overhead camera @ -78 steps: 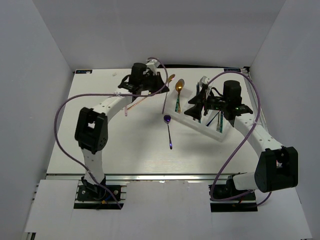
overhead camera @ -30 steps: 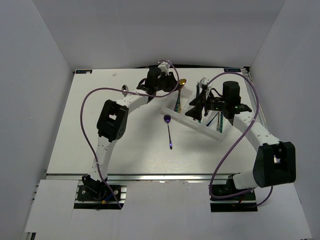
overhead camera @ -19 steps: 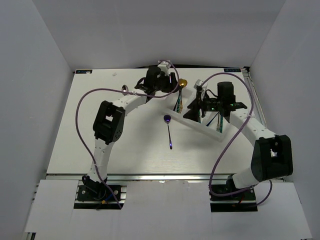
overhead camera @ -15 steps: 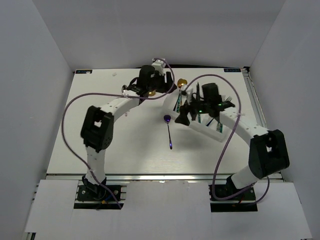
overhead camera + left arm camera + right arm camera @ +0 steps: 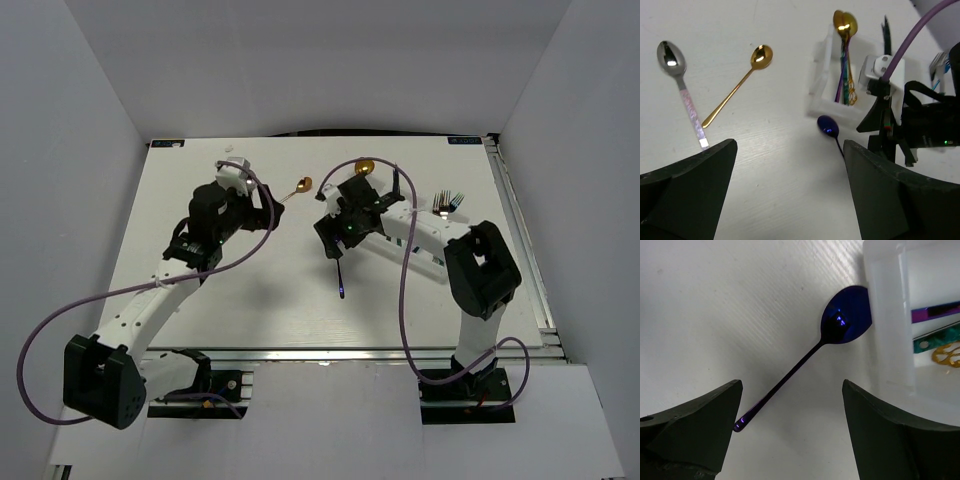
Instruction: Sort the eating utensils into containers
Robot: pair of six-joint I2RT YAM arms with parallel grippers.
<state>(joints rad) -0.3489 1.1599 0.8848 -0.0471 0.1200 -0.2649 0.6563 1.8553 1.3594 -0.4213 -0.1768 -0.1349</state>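
Both jaws gape empty; our right ones bracket the purple spoon [image 5: 840, 320] beside the tray [image 5: 887, 325], for pickup.

We are seeing a purple-blue spoon [image 5: 844, 316] and white tray [image 5: 890, 330] under our right gripper [image 5: 792, 390], a gold spoon [image 5: 761, 56] and pink-speckled silver spoon [image 5: 671, 56] beyond our left gripper [image 5: 790, 145].

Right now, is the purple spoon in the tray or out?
Out: the purple spoon lies on the table, its bowl just outside the tray wall.
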